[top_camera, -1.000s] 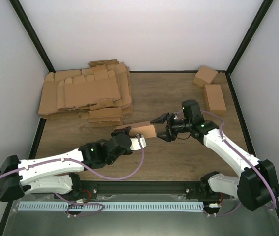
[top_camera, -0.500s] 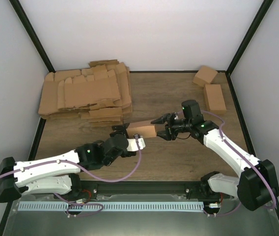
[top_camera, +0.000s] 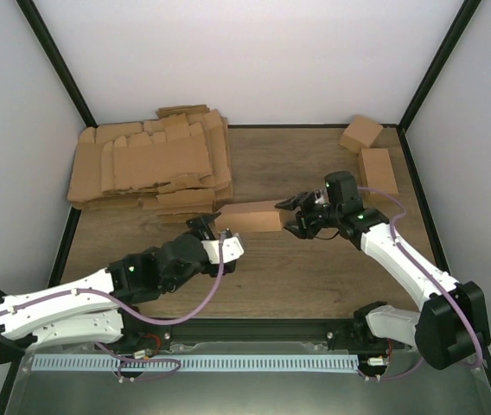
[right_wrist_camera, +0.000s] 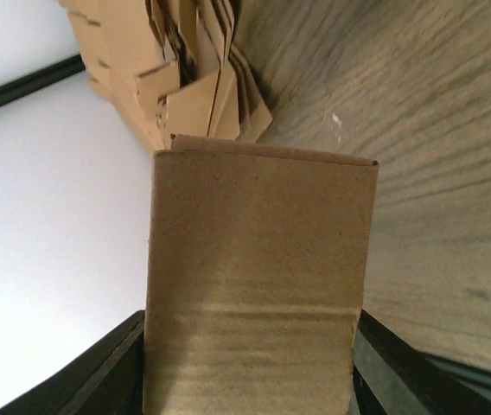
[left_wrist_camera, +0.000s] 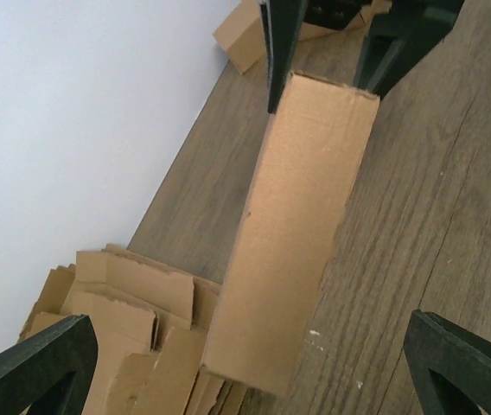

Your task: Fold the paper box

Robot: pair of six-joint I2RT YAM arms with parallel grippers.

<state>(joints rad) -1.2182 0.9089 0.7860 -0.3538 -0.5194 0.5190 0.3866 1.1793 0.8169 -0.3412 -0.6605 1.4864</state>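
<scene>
the paper box (top_camera: pixel 250 216) is seen as a closed oblong, held in the air lengthwise above about the middle of the worktop (top_camera: pixel 315 277), a little toward the far edge. its right end is clamped between the fingers of the right tool (top_camera: pixel 292 217), which are closed against the two side walls. the left tool (top_camera: pixel 217 238) is spread wide just off the box's left end, on the near side, and nothing is held in it.

only one short end is held, so the free left end could sag or swing if the box were moved or turned quickly, and it could slide out of the fingers. the thin walls could be dented by a harder squeeze. whether the end flaps are fully tucked cannot be told, so a flap might spring open. the left end is close to the pile of flat blanks (top_camera: pixel 146 164) in the far left corner, and a push that way could catch a loose sheet.

bare room is judged widest toward the near edge and between the arms. two small finished boxes (top_camera: pixel 377 170) occupy the far right corner, so less room is left behind the right tool.
</scene>
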